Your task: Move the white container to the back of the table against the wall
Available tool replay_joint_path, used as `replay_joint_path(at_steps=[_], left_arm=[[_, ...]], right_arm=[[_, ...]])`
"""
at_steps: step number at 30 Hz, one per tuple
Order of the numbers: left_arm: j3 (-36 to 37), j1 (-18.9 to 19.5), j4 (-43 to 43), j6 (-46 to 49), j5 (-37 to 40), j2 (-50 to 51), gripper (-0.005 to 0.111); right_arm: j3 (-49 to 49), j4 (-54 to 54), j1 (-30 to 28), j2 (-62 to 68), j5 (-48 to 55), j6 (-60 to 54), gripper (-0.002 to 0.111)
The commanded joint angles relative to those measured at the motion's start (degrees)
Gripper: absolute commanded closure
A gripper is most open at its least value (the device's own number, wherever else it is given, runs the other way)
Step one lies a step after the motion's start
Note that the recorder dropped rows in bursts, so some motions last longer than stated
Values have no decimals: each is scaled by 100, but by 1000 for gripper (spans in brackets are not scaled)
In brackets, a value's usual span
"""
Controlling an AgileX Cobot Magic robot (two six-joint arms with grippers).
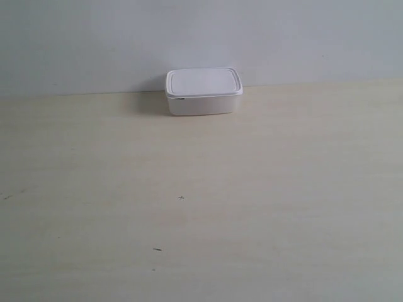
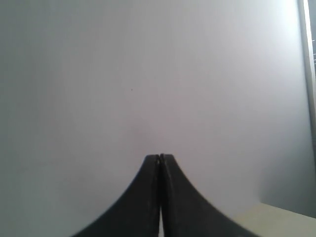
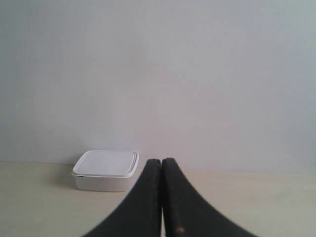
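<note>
So the small white rectangular plastic box with the rimmed snap-on lid is sitting upright at the far edge of the pale cream wood-grain counter. Its back is right up against the plain light grey wall, and the lid is on. Nothing's touching it. The left jaws are pressed shut on nothing, pointed at bare wall. The right jaws are closed and empty too, well short of the box. There are a few tiny dark specks on the counter, well apart from the box.

place: lab-like bench | evidence: bare cream table, blank grey wall
</note>
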Motion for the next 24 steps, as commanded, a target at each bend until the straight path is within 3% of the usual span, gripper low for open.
replay_joint_path(at_steps=[1, 14, 20, 24], left_arm=[[25, -36, -10, 25, 41, -22, 107], [25, -36, -75, 26, 41, -22, 107], [275, -24, -39, 26, 116, -333, 107], [850, 338, 440, 26, 130, -945, 107]], right_arm=[[23, 5, 4, -14, -76, 16, 108], [23, 88, 4, -26, -64, 16, 108], [198, 132, 4, -91, -771, 16, 108], [522, 132, 4, -367, -1071, 16, 108]])
